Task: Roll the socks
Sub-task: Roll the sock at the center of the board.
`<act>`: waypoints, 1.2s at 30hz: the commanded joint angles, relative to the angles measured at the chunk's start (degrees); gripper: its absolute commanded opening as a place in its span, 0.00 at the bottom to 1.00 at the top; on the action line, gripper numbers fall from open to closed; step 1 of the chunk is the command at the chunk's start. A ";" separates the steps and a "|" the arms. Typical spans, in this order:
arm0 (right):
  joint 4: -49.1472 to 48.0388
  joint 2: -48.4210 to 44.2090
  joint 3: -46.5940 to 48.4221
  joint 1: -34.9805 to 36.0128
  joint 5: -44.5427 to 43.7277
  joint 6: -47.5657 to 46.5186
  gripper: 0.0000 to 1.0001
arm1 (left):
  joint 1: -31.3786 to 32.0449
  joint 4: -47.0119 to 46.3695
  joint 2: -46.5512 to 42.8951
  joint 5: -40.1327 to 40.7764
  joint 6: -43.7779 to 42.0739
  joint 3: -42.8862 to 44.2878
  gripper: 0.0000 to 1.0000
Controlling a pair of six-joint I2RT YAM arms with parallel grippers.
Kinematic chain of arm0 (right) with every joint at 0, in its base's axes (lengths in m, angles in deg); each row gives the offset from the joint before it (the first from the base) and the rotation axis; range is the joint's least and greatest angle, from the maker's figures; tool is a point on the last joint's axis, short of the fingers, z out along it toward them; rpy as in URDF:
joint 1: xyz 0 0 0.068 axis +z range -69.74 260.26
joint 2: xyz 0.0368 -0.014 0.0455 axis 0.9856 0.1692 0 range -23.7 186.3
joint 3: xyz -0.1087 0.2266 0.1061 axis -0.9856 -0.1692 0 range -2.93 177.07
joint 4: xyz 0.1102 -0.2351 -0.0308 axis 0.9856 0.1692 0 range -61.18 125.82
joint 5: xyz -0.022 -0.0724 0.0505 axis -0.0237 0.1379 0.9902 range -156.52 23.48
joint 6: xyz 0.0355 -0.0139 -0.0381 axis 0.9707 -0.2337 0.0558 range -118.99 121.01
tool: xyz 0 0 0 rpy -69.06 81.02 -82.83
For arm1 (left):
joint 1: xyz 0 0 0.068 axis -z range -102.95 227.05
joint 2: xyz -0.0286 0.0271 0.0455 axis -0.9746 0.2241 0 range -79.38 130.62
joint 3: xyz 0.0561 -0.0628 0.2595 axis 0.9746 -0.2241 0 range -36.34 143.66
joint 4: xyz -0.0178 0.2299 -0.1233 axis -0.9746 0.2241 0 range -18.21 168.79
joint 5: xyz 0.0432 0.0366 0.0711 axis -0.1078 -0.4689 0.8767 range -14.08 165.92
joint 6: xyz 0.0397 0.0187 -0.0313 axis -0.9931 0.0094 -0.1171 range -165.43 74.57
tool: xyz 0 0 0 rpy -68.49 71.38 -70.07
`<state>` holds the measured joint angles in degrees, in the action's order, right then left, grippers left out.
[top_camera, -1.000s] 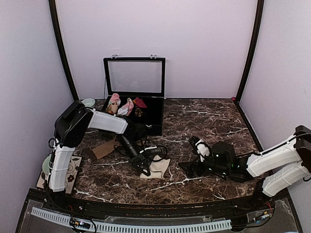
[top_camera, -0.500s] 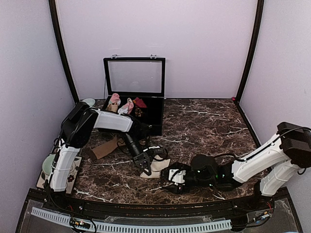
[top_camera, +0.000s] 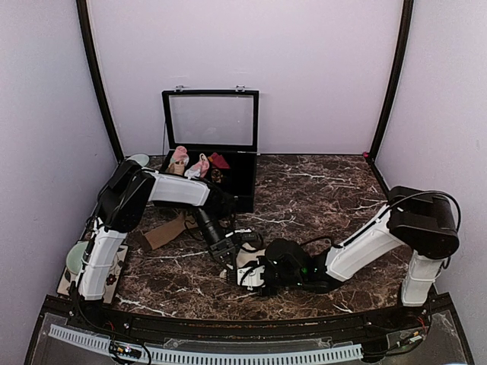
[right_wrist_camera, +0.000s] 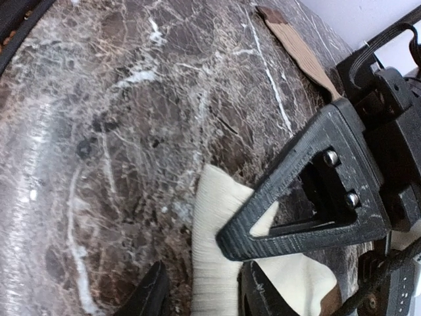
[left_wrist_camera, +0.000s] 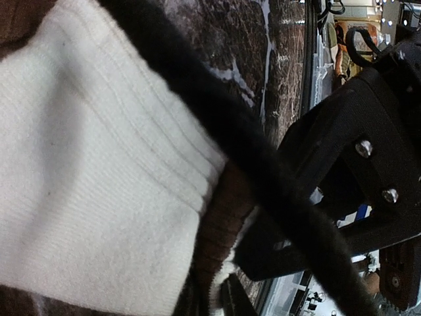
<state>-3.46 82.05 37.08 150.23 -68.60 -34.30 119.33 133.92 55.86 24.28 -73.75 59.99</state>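
The cream sock (top_camera: 249, 258) with its dark brown patch lies flat on the marble, front centre. My left gripper (top_camera: 230, 257) presses on its far-left part. In the left wrist view the sock (left_wrist_camera: 99, 184) fills about the left half of the frame, and my left gripper (left_wrist_camera: 210, 299) has brown and white fabric pinched between narrow jaws. My right gripper (top_camera: 253, 275) sits at the sock's near edge. In the right wrist view my right gripper (right_wrist_camera: 207, 299) stands open, its fingers either side of the ribbed cuff (right_wrist_camera: 214, 257). The tan sock (top_camera: 163, 232) lies flat further left.
A black box (top_camera: 242, 182) with its clear lid raised stands at the back, with pink-and-white bundles (top_camera: 180, 160) and a dark red one inside. A green plate (top_camera: 72, 258) on a patterned mat sits at the left edge. The two grippers' fingers nearly touch.
My right arm has swept left across the table to the cream sock's near edge, and its jaws have narrowed. My left gripper has stayed on the sock, shifting slightly towards the front.
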 commanded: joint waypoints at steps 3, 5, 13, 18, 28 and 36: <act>2.65 2.64 0.09 -2.60 1.79 5.78 0.21 | -0.19 -2.84 0.46 7.49 -3.89 -2.79 0.31; 2.00 3.53 -1.25 -3.25 2.02 8.50 0.19 | -0.85 -3.79 -1.99 5.92 -4.66 -5.08 0.38; -3.00 2.79 -7.62 -5.57 9.11 23.19 0.05 | -4.30 -11.09 -14.03 6.26 -5.96 -14.26 0.52; -9.94 4.44 -11.07 -9.71 18.59 35.59 0.00 | -4.73 -20.84 -23.36 8.55 -6.51 -21.02 0.53; -18.49 10.85 -12.70 -18.47 33.12 57.86 0.00 | -0.56 -26.18 -27.27 6.43 -12.86 -23.64 0.49; -10.99 14.12 -11.15 -22.61 35.61 64.52 0.00 | 5.48 -31.75 -26.43 15.98 -18.37 -23.18 0.48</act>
<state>-31.80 91.56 28.16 129.73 -31.51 25.17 123.36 105.53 30.51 35.91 -88.24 36.34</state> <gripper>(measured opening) 0.067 0.486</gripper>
